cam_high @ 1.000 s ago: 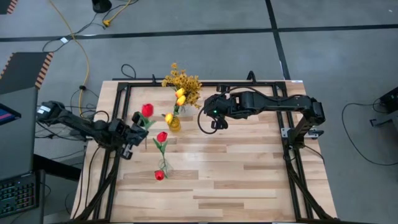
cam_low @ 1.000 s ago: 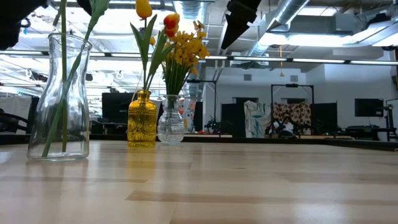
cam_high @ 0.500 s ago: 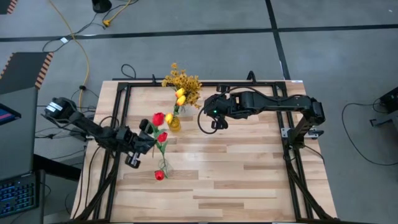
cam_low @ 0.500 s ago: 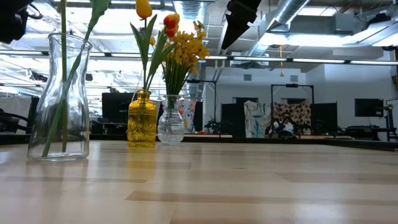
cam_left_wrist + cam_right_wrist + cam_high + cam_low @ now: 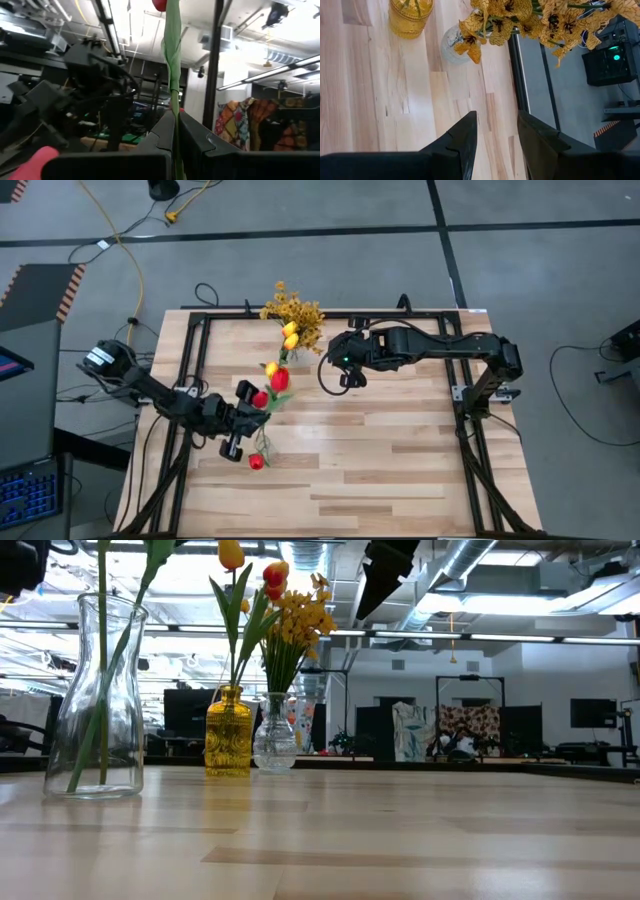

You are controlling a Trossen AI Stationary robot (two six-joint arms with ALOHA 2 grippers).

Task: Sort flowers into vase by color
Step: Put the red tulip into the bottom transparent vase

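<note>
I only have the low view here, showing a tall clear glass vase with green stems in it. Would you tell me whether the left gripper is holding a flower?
Observer: Yes. The left gripper is shut on the green stem of a red tulip.
Operator: Thank you. Where does its bloom sit from above?
Observer: In the high view it shows right beside a yellow-orange tulip, away from the clear glass vase.
Operator: And the right gripper?
Observer: The right gripper is open with nothing between its fingers, near the bushy mustard-yellow spray.
</note>
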